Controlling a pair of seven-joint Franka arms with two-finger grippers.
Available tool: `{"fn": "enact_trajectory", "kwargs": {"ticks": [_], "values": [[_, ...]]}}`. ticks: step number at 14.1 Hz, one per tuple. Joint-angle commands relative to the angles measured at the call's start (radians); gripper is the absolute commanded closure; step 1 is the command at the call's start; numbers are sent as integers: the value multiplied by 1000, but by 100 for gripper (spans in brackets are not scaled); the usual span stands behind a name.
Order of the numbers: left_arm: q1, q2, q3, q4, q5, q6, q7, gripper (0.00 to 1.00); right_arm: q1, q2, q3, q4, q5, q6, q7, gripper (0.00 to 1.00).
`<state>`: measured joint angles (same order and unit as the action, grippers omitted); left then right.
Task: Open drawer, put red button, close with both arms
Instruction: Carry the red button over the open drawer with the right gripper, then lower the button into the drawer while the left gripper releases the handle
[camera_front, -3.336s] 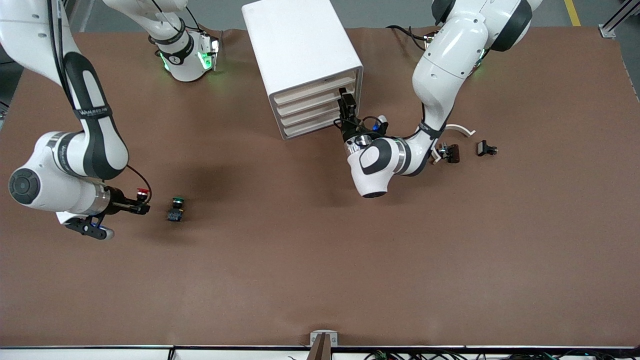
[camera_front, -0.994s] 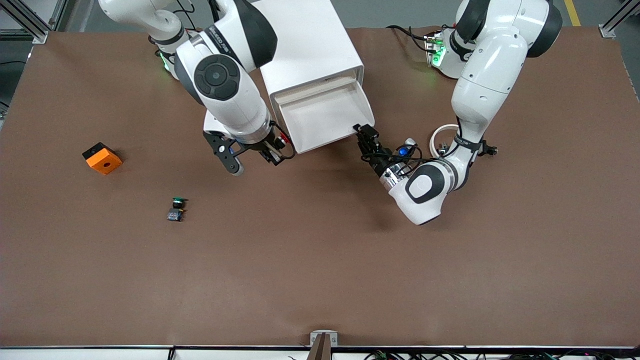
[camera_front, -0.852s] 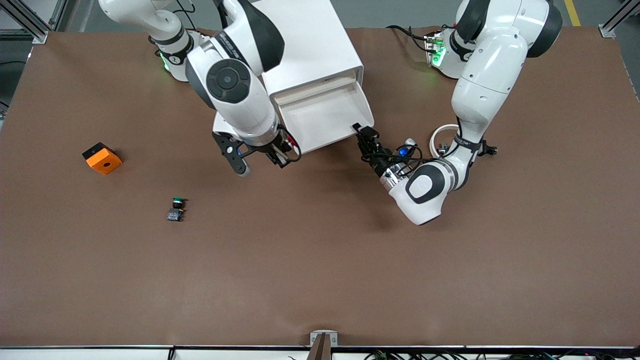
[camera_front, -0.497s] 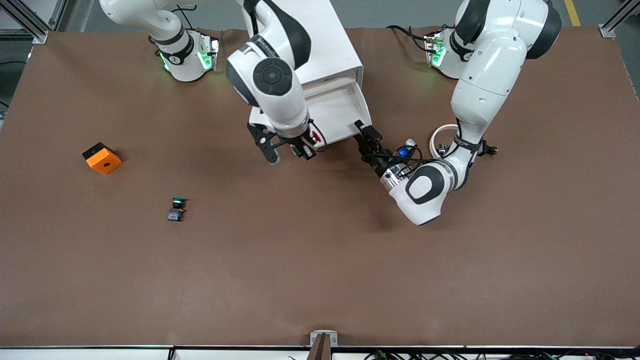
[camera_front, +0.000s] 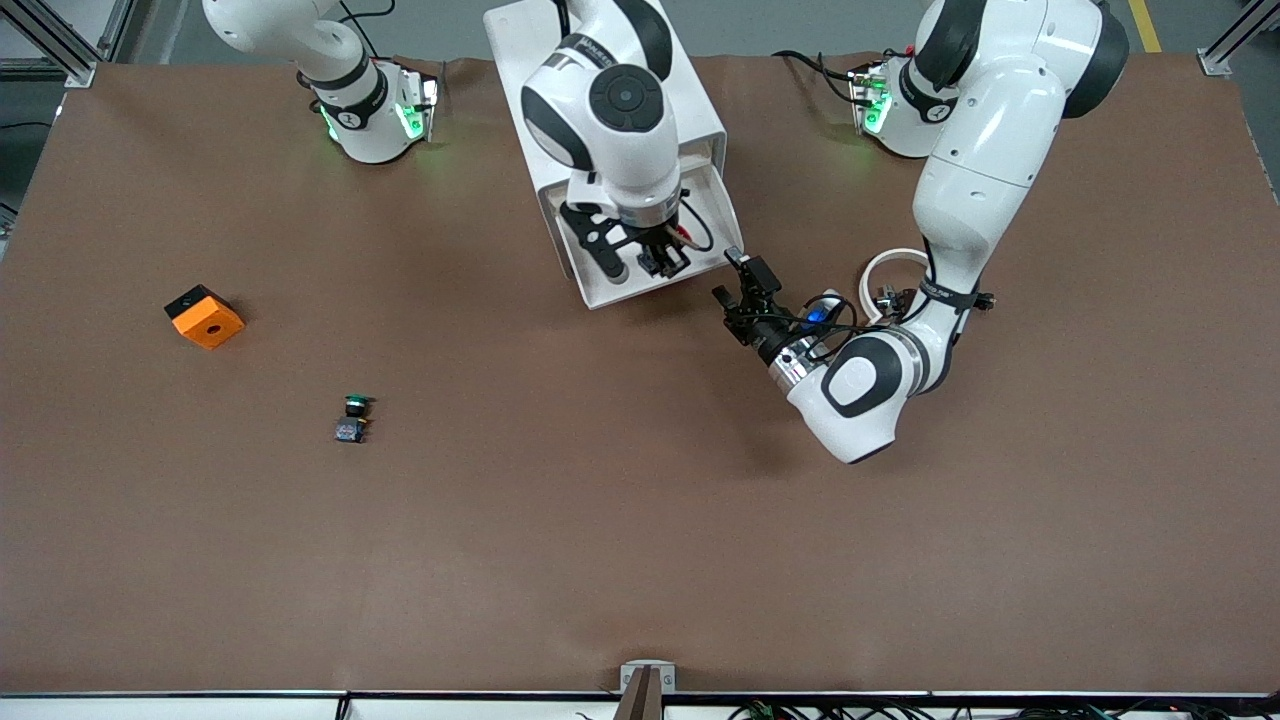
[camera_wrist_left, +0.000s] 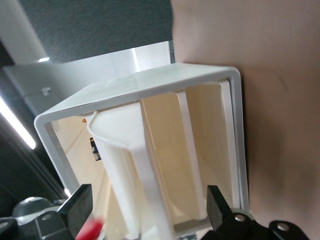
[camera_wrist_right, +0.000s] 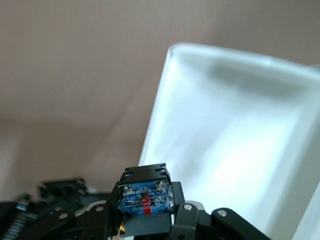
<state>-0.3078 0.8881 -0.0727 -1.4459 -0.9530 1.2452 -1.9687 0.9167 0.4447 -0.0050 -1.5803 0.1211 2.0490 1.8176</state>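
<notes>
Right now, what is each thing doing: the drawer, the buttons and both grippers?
White drawer: pulled open.
Tiny red-capped push button: held over the drawer.
Right gripper: shut on it.
Left gripper: open beside the drawer.
Green-capped button: lying on the table.

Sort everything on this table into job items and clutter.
Job items: red button in the right gripper over the open drawer; drawer cabinet; left gripper, open, beside the drawer.

Clutter: green button, orange block, white ring.
</notes>
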Motion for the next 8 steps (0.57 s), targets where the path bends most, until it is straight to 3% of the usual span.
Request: {"fn": "enact_trajectory", "kwargs": {"ticks": [1,8], "values": [[21,-18,-2,53,37,-18,115,0,24,23,-10,-3,-4,14,12,100],[55,-18,10,168,146,0,501,0,50,31,-9,-15,-5,13,9,100]]}}
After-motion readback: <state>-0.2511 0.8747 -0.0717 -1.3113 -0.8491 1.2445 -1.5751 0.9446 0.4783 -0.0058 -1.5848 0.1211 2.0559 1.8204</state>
